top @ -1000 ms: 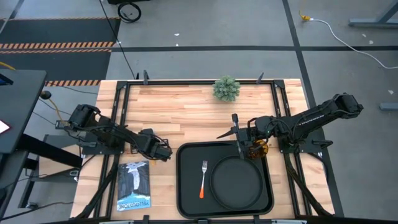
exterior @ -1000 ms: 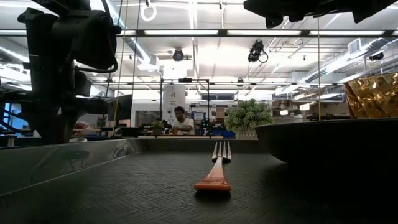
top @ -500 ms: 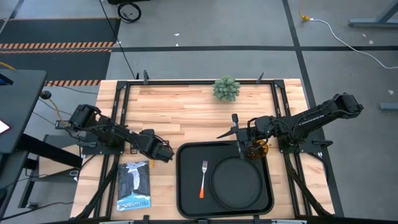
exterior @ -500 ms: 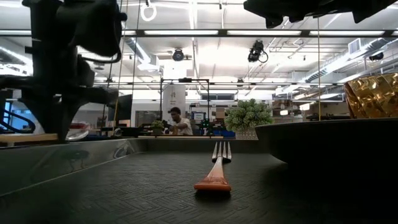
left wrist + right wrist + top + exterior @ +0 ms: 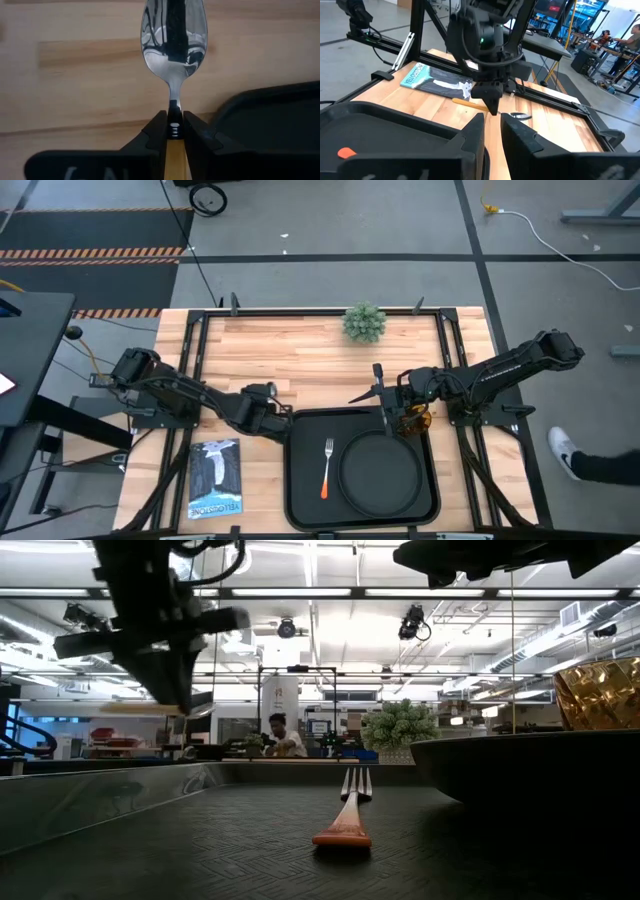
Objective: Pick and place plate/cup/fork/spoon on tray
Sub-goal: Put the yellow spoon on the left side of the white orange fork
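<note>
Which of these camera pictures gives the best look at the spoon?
The left wrist view: the spoon fills it, its bowl sharp, its handle clamped in the left gripper. The right wrist view shows it small and far off, the low view only edge-on, and the high view hardly shows it.

The only readable lettering stands on the blue booklet (image 5: 214, 478) lying on the wooden table (image 5: 300, 360) at its front left corner, beside the left edge of the tray (image 5: 300, 480). In the right wrist view the same booklet (image 5: 436, 80) shows a word along its edge that begins "YELLOW"; the rest cannot be made out. No other text, number or sign can be read.
</note>
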{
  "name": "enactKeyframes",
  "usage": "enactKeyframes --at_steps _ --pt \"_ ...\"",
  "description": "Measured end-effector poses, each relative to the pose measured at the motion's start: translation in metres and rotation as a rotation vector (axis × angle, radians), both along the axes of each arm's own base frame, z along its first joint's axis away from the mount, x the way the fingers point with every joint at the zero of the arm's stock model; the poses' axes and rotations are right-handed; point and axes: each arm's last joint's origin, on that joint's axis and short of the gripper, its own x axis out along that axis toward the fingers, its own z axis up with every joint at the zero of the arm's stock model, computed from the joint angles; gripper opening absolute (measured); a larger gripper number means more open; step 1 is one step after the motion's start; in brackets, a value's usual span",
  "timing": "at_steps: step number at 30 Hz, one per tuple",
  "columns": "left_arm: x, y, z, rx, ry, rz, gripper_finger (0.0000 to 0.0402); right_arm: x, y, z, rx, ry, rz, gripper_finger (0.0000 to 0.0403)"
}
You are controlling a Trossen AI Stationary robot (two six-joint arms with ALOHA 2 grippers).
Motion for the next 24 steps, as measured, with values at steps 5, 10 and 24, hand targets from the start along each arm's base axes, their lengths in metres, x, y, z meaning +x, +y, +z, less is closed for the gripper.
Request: enactKeyframes --at_steps 5,10,24 --pt "0.008 -0.004 0.007 0.015 -0.07 -0.033 0.0054 0.0 0.0 -0.001 0.001 0.006 0.0 0.007" --pt "0.018 -0.016 0.002 0.014 -0.095 -0.065 0.0054 0.0 0.0 -0.001 0.001 0.007 0.0 0.007" --pt "0.062 -0.057 -0.002 -0.002 -0.13 -0.125 0.0053 0.0 0.001 -0.001 0.001 0.011 0.006 0.007"
